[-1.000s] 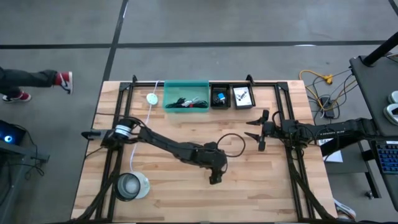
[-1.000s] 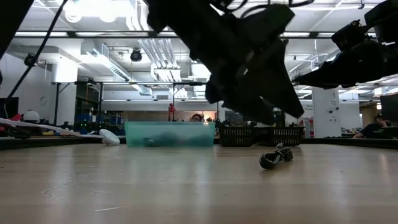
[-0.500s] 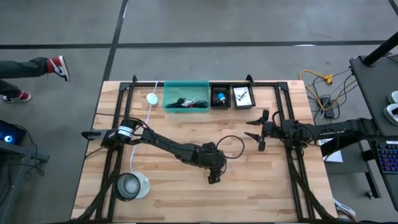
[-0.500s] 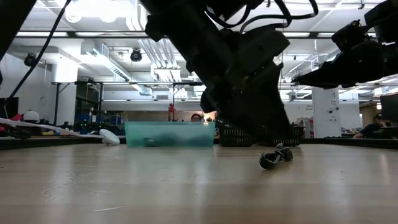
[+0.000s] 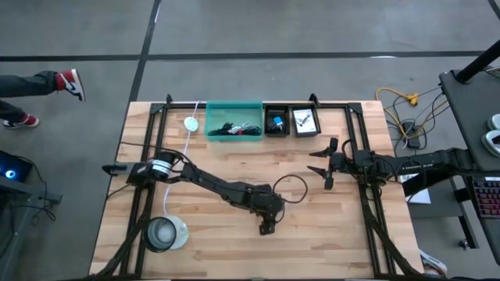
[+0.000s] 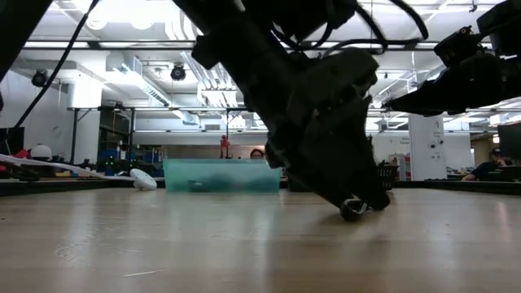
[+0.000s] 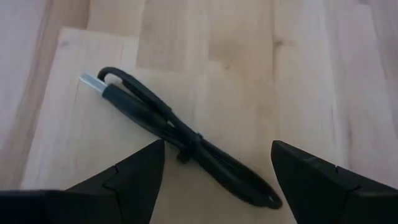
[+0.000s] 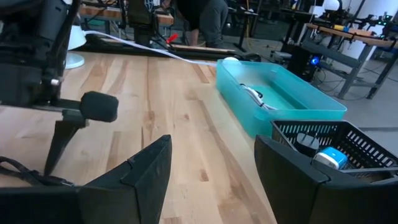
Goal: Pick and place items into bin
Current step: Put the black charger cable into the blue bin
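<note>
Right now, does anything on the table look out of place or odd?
Only one item is loose on the wood: a bundled black cable, lying flat near the table's middle. The open left tool hovers over it. The teal bin sits square at the far edge with cables inside. The right tool waits, open. Nothing looks spilled or damaged.

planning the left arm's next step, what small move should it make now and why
Probably lower straight down and close. The left gripper is open, its fingers on either side of the bundled black cable, which lies flat on the table unheld. In the low view the gripper sits just above the wood. The right gripper waits open near the table's right side.
</note>
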Robot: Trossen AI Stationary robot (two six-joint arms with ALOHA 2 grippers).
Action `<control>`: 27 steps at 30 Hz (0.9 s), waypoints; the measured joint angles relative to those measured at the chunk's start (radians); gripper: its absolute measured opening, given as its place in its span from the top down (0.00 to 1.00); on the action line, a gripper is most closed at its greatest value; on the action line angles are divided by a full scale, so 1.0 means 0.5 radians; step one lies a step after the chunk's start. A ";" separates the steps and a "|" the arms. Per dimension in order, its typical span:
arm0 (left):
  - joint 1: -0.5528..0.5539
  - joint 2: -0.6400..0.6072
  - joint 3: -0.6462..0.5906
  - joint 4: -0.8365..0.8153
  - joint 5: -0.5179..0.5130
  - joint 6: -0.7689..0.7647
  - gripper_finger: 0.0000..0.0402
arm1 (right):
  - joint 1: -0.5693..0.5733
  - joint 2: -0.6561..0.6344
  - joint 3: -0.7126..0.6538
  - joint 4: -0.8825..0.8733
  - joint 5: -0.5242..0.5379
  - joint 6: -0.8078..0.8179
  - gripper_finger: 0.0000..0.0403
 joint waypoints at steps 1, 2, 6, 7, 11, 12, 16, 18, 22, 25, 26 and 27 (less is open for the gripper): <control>0.000 0.003 0.001 0.001 0.002 -0.005 0.31 | 0.001 0.000 0.000 0.000 -0.002 -0.001 0.47; 0.000 0.016 0.000 0.006 0.006 -0.005 0.31 | 0.000 0.001 0.000 0.001 0.000 -0.001 0.47; 0.001 0.032 0.007 0.026 -0.010 -0.004 0.31 | 0.000 -0.001 0.000 0.002 0.000 0.000 0.47; 0.000 0.033 0.006 0.016 -0.029 -0.004 0.32 | 0.000 -0.001 0.000 0.002 -0.001 0.000 0.47; 0.001 0.035 0.003 0.007 -0.050 0.001 0.40 | 0.001 0.000 0.000 0.002 -0.002 -0.001 0.47; 0.002 0.036 0.003 0.000 -0.054 0.009 0.43 | 0.000 0.000 0.000 0.002 -0.002 0.000 0.47; 0.006 0.036 0.004 -0.060 0.009 0.122 0.61 | 0.001 0.000 0.000 0.002 -0.002 -0.001 0.47; 0.006 0.038 0.005 -0.070 0.012 0.117 0.71 | 0.001 0.000 0.000 0.002 -0.002 0.000 0.47; 0.021 0.024 0.017 -0.101 0.095 0.222 0.92 | 0.000 0.000 0.000 0.002 -0.002 0.000 0.47; 0.026 -0.011 0.034 -0.182 0.132 0.319 0.98 | 0.001 0.000 0.000 0.001 -0.002 -0.001 0.47; 0.029 -0.024 0.045 -0.259 0.127 0.333 0.97 | 0.001 0.000 0.000 0.001 -0.002 0.000 0.47; 0.033 -0.049 0.064 -0.357 0.099 0.360 0.98 | 0.000 -0.001 0.000 0.001 0.000 0.000 0.47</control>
